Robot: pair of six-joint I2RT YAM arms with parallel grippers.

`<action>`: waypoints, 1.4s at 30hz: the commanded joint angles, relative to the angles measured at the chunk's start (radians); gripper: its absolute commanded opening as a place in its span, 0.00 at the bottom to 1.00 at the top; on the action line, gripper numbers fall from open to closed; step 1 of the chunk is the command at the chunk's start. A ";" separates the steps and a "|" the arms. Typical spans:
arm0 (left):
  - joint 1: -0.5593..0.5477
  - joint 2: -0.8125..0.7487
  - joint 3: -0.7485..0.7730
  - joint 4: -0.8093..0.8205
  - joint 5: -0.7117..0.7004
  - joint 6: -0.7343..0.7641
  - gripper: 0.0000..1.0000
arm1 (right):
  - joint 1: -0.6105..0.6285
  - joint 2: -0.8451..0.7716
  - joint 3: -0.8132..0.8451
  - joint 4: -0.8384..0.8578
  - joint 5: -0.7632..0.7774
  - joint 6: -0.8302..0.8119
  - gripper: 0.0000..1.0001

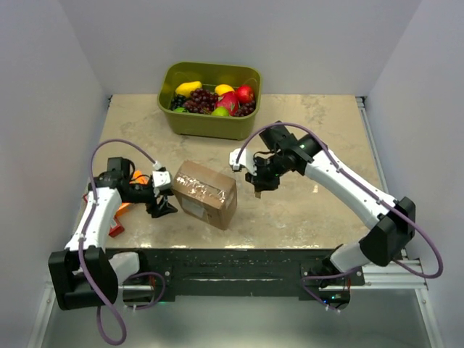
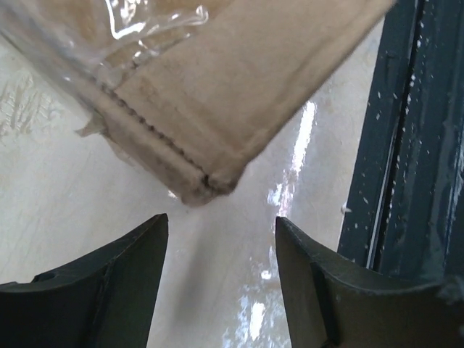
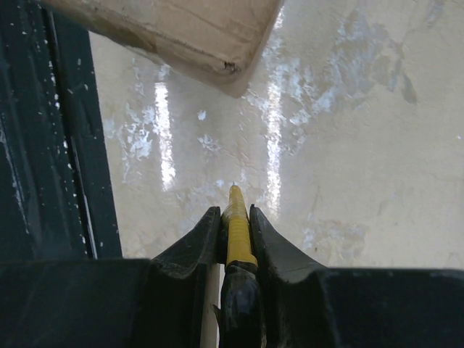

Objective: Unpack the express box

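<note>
The express box (image 1: 206,193), a small brown carton with clear tape over its top, sits at the middle front of the table. My left gripper (image 1: 164,208) is open and empty, just left of the box; in the left wrist view a taped corner of the box (image 2: 210,94) lies just beyond the gripper (image 2: 221,235). My right gripper (image 1: 259,190) hangs to the right of the box, shut on a yellow-tipped cutter with a black handle (image 3: 237,225), its tip pointing down at the table. A box corner (image 3: 217,43) shows in the right wrist view.
An olive-green bin (image 1: 210,99) of fruit stands at the back centre. A flat orange package (image 1: 125,209) lies under the left arm at the table's left. The dark front rail (image 1: 239,262) runs along the near edge. White walls close in both sides.
</note>
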 commanded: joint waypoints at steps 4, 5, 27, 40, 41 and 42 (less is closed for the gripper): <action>-0.073 -0.152 -0.208 0.705 0.078 -0.551 0.65 | 0.011 0.182 0.152 0.108 -0.098 0.122 0.00; -0.093 -0.157 -0.221 0.751 0.072 -0.590 0.65 | 0.011 0.192 0.162 0.132 -0.078 0.166 0.00; -0.437 -0.006 -0.110 1.247 -0.176 -1.030 0.52 | 0.017 0.403 0.424 0.348 0.201 0.361 0.00; -0.527 -0.177 -0.101 0.482 -0.133 -0.187 0.53 | -0.109 0.368 0.557 0.397 0.270 0.481 0.00; -0.551 -0.152 -0.096 0.472 -0.112 -0.156 0.52 | -0.132 0.359 0.562 0.399 0.272 0.488 0.00; -0.609 -0.102 -0.093 0.474 -0.107 -0.101 0.50 | -0.143 0.342 0.562 0.399 0.276 0.490 0.00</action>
